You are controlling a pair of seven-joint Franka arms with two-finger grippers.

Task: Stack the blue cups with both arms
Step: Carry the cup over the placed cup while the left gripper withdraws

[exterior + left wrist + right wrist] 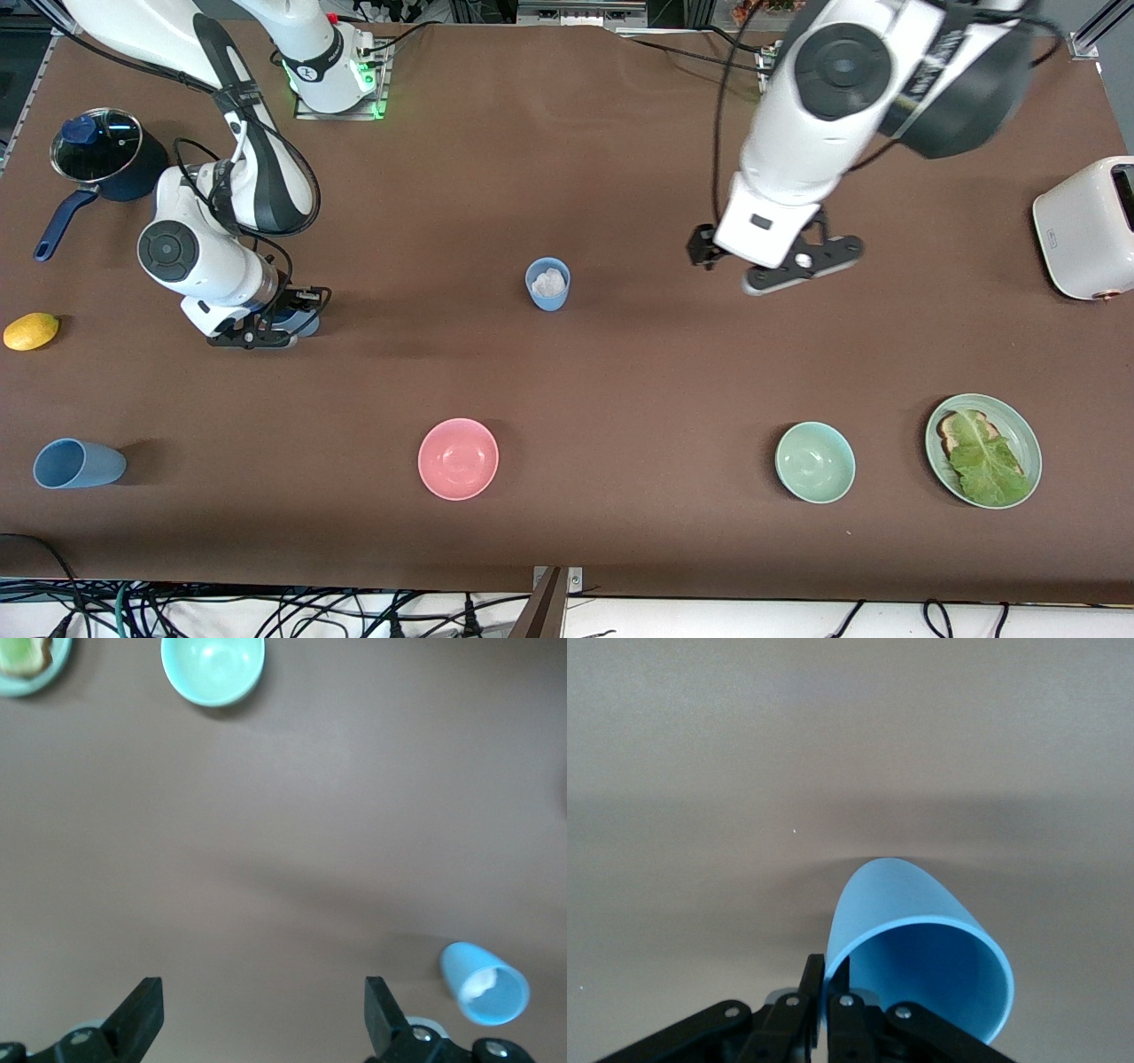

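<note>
One blue cup (547, 283) stands upright mid-table with something white inside; it also shows in the left wrist view (485, 984). A second blue cup (78, 463) lies on its side near the front camera at the right arm's end. My right gripper (266, 330) is low at the table, shut on the rim wall of a third blue cup (306, 322); in the right wrist view the gripper (830, 979) pinches that cup (921, 948), one finger inside and one outside. My left gripper (788, 266) is open and empty, up over bare table; its fingers (142, 1014) stand wide apart.
A dark-blue lidded saucepan (97, 151) and a lemon (31, 330) sit at the right arm's end. A pink bowl (458, 458), a green bowl (815, 462) and a plate with toast and lettuce (1019, 425) line the side near the front camera. A white toaster (1085, 226) stands at the left arm's end.
</note>
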